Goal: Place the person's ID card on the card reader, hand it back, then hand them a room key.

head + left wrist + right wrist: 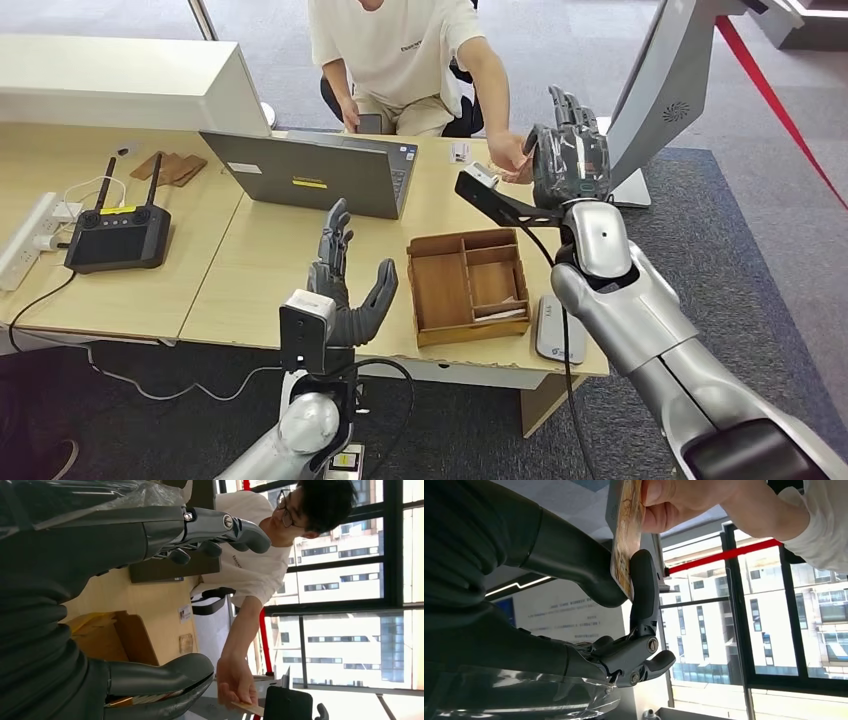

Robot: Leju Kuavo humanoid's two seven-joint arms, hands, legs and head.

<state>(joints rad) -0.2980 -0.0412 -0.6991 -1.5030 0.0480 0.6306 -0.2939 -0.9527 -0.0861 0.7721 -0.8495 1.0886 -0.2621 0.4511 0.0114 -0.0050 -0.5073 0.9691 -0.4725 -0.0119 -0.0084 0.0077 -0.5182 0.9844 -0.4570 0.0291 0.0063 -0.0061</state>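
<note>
Sitting behind a light wooden table [260, 270], person [400, 50] reaching out, pinching a room key card [626, 540]. Raising right hand [570, 160] over the table's far right edge, thumb and fingers [644, 587] closing on the card. Hovering left hand [345, 285] near a wooden tray [468, 285], spread, holding nothing.

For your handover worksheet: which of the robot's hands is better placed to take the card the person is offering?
Right. The right hand is raised at the person's hand, with the card between its thumb and finger; the left hand hovers open near the wooden tray.
</note>
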